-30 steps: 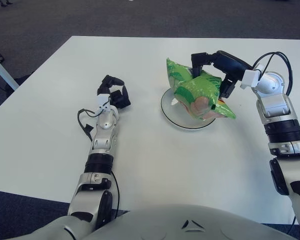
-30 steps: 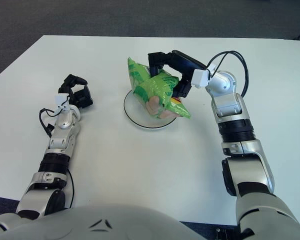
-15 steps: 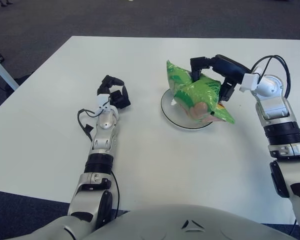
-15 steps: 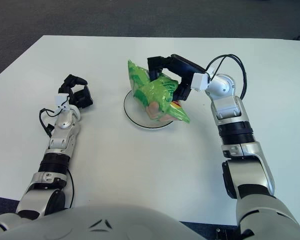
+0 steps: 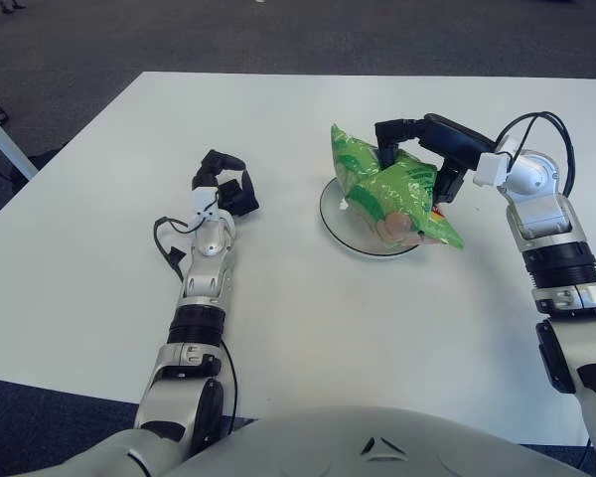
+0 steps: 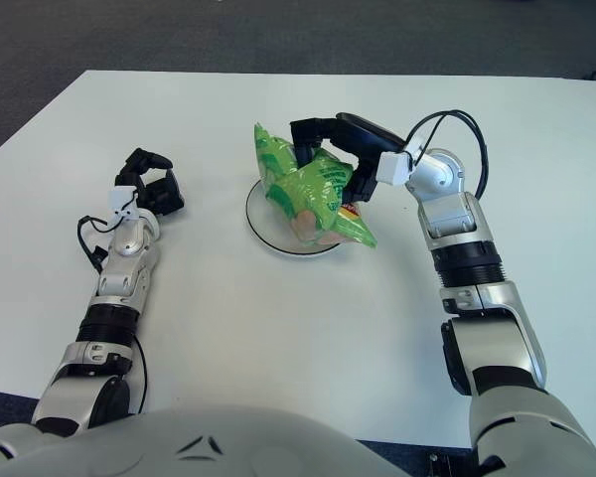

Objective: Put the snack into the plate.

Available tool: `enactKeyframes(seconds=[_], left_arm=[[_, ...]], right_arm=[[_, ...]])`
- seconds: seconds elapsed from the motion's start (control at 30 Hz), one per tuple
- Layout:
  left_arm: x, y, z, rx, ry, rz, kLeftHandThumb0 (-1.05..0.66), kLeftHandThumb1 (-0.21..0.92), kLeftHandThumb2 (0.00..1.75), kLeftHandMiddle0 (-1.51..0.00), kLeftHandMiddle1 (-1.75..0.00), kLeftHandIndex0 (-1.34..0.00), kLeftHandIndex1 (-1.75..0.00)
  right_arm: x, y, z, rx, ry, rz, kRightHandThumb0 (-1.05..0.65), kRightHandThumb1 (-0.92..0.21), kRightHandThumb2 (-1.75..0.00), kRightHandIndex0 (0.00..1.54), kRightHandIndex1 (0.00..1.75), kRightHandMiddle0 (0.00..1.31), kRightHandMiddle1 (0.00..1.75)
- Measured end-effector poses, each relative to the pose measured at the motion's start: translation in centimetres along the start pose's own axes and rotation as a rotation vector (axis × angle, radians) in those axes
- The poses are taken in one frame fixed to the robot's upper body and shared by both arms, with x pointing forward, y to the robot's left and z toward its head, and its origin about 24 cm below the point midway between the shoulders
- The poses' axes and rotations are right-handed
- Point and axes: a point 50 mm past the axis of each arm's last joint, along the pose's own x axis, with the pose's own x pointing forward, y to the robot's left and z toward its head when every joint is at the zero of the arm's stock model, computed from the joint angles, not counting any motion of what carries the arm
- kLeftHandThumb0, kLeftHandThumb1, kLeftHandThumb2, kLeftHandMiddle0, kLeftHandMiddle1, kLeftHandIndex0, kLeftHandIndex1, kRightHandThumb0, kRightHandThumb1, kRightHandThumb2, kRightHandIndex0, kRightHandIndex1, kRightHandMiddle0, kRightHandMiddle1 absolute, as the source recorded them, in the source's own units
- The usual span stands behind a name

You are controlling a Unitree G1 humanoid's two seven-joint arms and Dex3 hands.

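Nearest to me, the robot's pale torso filled the bottom edge, and both forearms reached out over the white counter (image 5: 308, 338). The left arm lay stretched forward on the left side, its cable looped beside the wrist; the left hand (image 5: 225, 185) sat well apart from everything else, its dark fingers curled in on themselves and holding nothing.

Further out, toward the middle of the counter, stood the round plate (image 5: 336, 221) (a shallow glassy one with a dark rim). The green snack bag (image 5: 387, 191) was over it, its lower body down on the plate, one corner sticking up at the far left and the opposite corner jutting out past the plate's near right rim above the counter. The bag was tilted and crumpled.

The right arm came in from the right, elbow bent, wrist cables arching above it. The right hand (image 5: 417, 159) was clasped around the bag's upper part, one dark finger hooked over the far side and the others pressed against the right side, so the bag was gripped between them

Beyond the counter's far edge was dark carpeted floor (image 5: 278, 35)
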Motion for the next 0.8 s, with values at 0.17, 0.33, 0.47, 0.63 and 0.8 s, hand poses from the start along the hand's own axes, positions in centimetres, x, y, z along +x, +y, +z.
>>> enactKeyframes(seconds=[0.17,0.33,0.47,0.63,0.8], left_arm=[[0.00,0.00,-0.01,0.000,0.000,0.000,-0.49,0.28,1.36,-1.29,-1.75,-0.64,-1.75],[0.00,0.01,-0.01,0.000,0.000,0.001,-0.50,0.26,1.38,-1.29,-1.75,-0.66,-1.75],[0.00,0.00,-0.01,0.000,0.000,0.001,-0.50,0.25,1.39,-1.29,-1.75,-0.66,-1.75],[0.00,-0.01,0.01,0.000,-0.002,0.000,-0.50,0.26,1.38,-1.30,-1.75,-0.66,-1.75],[0.00,-0.02,0.01,0.000,-0.002,0.000,-0.50,0.27,1.38,-1.30,-1.75,-0.65,-1.75]], right_arm=[[0.03,0.01,-0.26,0.011,0.027,-0.006,-0.59,-0.07,-1.55,1.14,1.75,0.85,1.67],[0.06,0.01,-0.33,0.010,0.039,-0.009,-0.57,-0.11,-1.49,0.94,1.75,0.81,1.67],[0.09,0.14,-0.28,-0.018,0.043,0.006,-0.54,-0.16,-1.43,0.75,1.75,0.78,1.66],[-0.02,0.25,-0.24,-0.044,0.043,0.036,-0.49,-0.28,-1.26,0.42,1.73,0.69,1.63],[-0.22,0.27,-0.31,-0.050,0.050,0.071,-0.45,-0.41,-1.06,0.26,1.56,0.64,1.56]])
